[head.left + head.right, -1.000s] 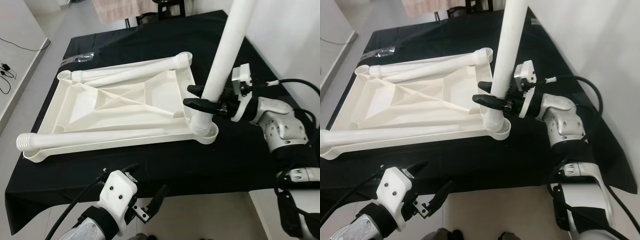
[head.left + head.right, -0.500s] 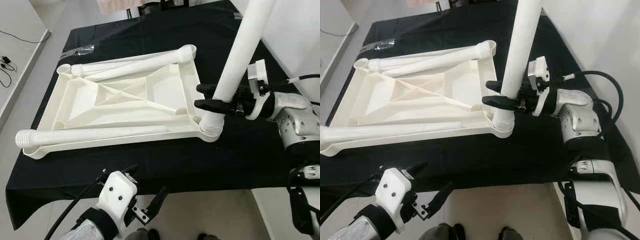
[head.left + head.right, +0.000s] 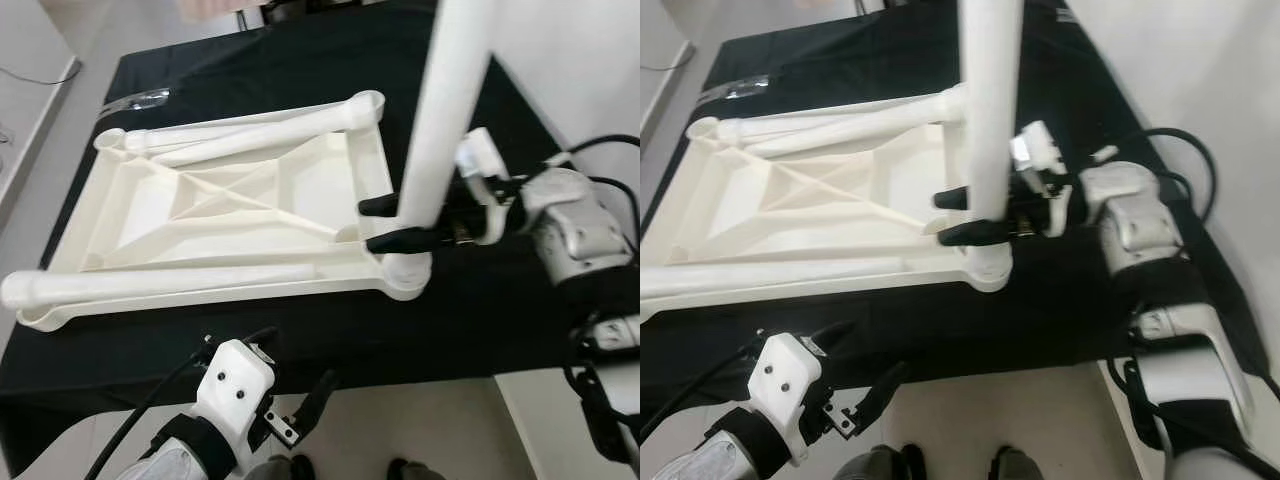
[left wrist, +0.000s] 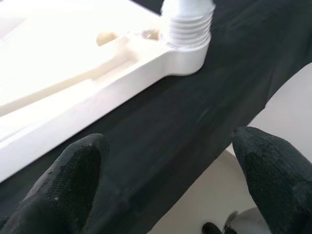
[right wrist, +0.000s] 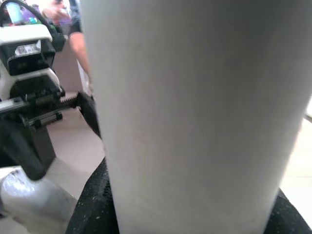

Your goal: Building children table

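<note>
White upright leg (image 3: 440, 110) sits clamped in the right tool (image 3: 390, 223); wrist view shows, seemingly, the left tool (image 4: 165, 175) spread empty.

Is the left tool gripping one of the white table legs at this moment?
No: the left tool hangs open and empty by the near edge of the black-draped table, while the right tool holds the upright leg.

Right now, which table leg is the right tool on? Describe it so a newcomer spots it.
On the black-clothed table lies the upturned white tabletop. At its near right corner stands one white leg, gripped by the right tool. It is the upright leg; the others lie flat.
</note>
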You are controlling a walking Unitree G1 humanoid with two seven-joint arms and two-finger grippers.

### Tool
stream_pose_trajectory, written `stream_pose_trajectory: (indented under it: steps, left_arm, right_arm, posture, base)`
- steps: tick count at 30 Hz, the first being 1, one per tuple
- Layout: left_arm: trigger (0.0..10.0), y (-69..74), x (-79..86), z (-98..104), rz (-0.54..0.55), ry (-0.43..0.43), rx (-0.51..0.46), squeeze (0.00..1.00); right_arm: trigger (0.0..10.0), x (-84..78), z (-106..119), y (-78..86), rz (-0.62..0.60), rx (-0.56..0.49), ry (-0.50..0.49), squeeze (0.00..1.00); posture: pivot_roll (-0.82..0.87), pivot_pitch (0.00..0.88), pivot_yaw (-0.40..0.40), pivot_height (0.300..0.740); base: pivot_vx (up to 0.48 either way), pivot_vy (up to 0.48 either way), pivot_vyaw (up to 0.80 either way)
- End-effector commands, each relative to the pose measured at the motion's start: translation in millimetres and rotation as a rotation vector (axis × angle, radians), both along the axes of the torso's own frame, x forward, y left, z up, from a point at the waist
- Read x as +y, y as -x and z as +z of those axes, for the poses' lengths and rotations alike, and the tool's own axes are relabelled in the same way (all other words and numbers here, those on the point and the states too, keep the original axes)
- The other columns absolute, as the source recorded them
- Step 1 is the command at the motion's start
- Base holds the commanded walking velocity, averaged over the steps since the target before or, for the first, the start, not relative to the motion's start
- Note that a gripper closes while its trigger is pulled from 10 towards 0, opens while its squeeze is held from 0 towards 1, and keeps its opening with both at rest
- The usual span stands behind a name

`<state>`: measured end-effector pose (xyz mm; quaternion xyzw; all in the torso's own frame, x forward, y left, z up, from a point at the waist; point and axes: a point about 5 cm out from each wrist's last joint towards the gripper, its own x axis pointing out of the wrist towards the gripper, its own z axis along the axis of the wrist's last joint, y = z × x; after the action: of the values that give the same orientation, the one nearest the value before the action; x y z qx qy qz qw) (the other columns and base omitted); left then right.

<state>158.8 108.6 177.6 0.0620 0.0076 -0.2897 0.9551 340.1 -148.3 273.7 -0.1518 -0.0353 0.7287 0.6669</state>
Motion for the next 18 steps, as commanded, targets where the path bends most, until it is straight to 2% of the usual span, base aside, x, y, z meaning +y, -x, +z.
stream_pose_trajectory:
  steps: [1, 5, 6, 9, 10, 11, 12, 13, 16, 18]
  left_arm:
    - [10.0, 3.4, 0.3, -1, -0.002, -0.002, 0.022, 0.0]
    - [10.0, 3.6, 0.1, -1, -0.001, -0.002, 0.023, 0.0]
    - [10.0, 3.8, -0.4, 0, 0.0, -0.001, 0.023, 0.0]
    - [10.0, 3.6, -0.7, 0, 0.001, -0.001, 0.023, 0.0]
    - [10.0, 3.2, -1.0, 0, 0.002, 0.0, 0.024, 0.0]
    - [10.0, 3.2, -1.0, 0, 0.002, 0.0, 0.024, 0.0]
    - [10.0, 2.9, -1.1, 0, 0.002, 0.0, 0.024, 0.0]
    - [10.0, 2.9, -1.1, 0, 0.002, 0.0, 0.024, 0.0]
    - [10.0, 1.6, -1.4, -1, 0.0, 0.001, 0.026, 0.0]
    - [10.0, 1.2, -1.5, -1, 0.0, 0.002, 0.027, 0.0]
  right_arm:
    - [10.0, 11.2, -23, -2.9, 0.022, 0.077, 0.015, 0.0]
    - [10.0, 14.8, -28, -7.5, -0.022, 0.066, -0.01, 0.0]
    - [10.0, 16.7, -36, -9.2, -0.081, 0.063, -0.015, 0.0]
    - [10.0, 17.6, -40, -10.3, -0.141, 0.055, -0.029, 0.0]
    - [10.0, 18.6, -44, -12.4, -0.241, 0.025, -0.047, 0.0]
    - [10.0, 18.6, -44, -12.4, -0.241, 0.025, -0.047, 0.0]
    - [10.0, 18.2, -45, -13.4, -0.311, 0.016, -0.06, 0.0]
    - [10.0, 18.2, -45, -13.4, -0.311, 0.016, -0.06, 0.0]
    - [10.0, 14.5, -48, -9.1, -0.431, -0.009, -0.074, 0.0]
    - [10.0, 12.9, -48, -6.6, -0.452, -0.019, -0.074, 0.0]
  posture:
    - [0.05, 0.303, 0.091, 0.74]
    - [0.05, 0.303, 0.091, 0.74]
    - [0.05, 0.309, 0.086, 0.74]
    - [0.05, 0.309, 0.085, 0.74]
    - [0.04, 0.309, 0.085, 0.74]
    - [0.04, 0.309, 0.085, 0.74]
    - [0.04, 0.309, 0.085, 0.74]
    - [0.04, 0.309, 0.085, 0.74]
    - [0.03, 0.304, 0.079, 0.74]
    - [0.03, 0.304, 0.079, 0.74]
  base:
    - [0.0, 0.0, 0.0]
    - [0.0, 0.0, 0.0]
    - [0.0, 0.0, 0.0]
    - [0.0, 0.0, 0.0]
    - [0.0, 0.0, 0.0]
    - [0.0, 0.0, 0.0]
    - [0.0, 0.0, 0.0]
    - [0.0, 0.0, 0.0]
    - [0.0, 0.0, 0.0]
    - [0.0, 0.0, 0.0]
